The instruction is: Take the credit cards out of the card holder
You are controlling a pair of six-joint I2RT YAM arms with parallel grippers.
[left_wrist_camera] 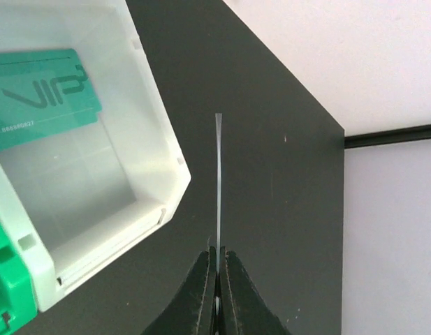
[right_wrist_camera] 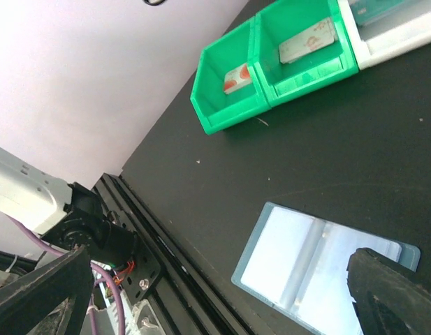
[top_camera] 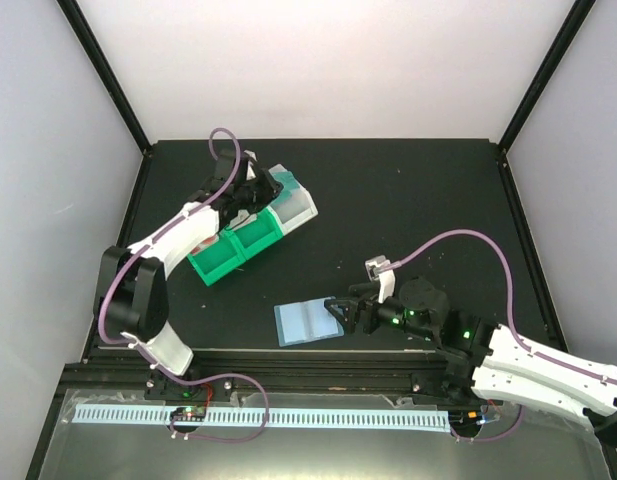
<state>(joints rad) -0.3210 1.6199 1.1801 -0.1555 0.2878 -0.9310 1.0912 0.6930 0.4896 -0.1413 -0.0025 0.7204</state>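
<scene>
One card (left_wrist_camera: pixel 218 181) pinched edge-on in left tool (left_wrist_camera: pixel 218 255) | right tool (top_camera: pixel 340 310) spread wide at card holder (top_camera: pixel 303 322)

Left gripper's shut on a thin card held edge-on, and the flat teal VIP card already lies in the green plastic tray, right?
No: the left wrist view shows the teal VIP card in the white plastic tray. The rest holds.

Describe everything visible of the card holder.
The card holder lies open and flat on the black table, near its front edge. Pale blue, book-like, two glossy translucent sleeves either side of a centre fold; no card shows in them. A finger of the open right gripper overlaps its right edge; contact unclear.
</scene>
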